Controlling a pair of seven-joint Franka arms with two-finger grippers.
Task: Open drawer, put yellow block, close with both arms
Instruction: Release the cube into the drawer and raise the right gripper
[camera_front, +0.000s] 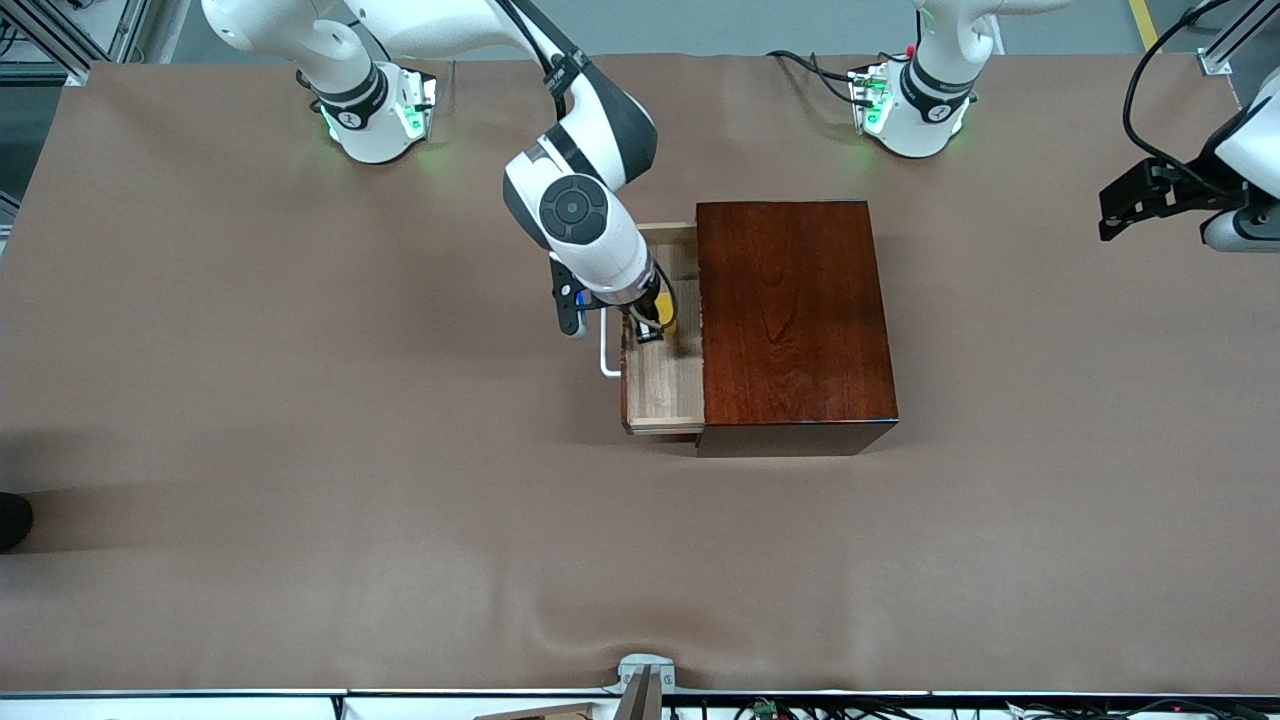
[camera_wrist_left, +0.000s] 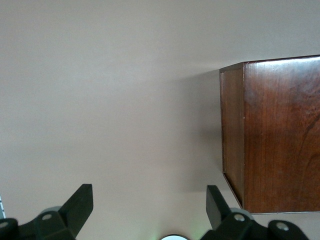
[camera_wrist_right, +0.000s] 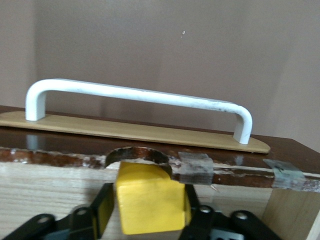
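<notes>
The drawer (camera_front: 662, 392) stands pulled out of the dark mahogany box (camera_front: 795, 310) toward the right arm's end of the table, its white handle (camera_front: 606, 352) on the front. My right gripper (camera_front: 652, 325) reaches down into the tray, opening around the yellow block (camera_front: 666, 312). In the right wrist view the block (camera_wrist_right: 150, 205) sits between the black fingers (camera_wrist_right: 102, 210), just inside the drawer front (camera_wrist_right: 75, 145) and below the handle (camera_wrist_right: 140, 95). My left gripper (camera_front: 1108, 212) hangs open and empty over the table at the left arm's end; its wrist view shows the gripper (camera_wrist_left: 150, 200) and the box (camera_wrist_left: 280, 135).
The brown table cloth (camera_front: 300, 450) spreads wide around the box. The two green-lit arm bases (camera_front: 385, 115) (camera_front: 905, 110) stand along the edge farthest from the front camera. A metal bracket (camera_front: 645, 675) sits at the nearest table edge.
</notes>
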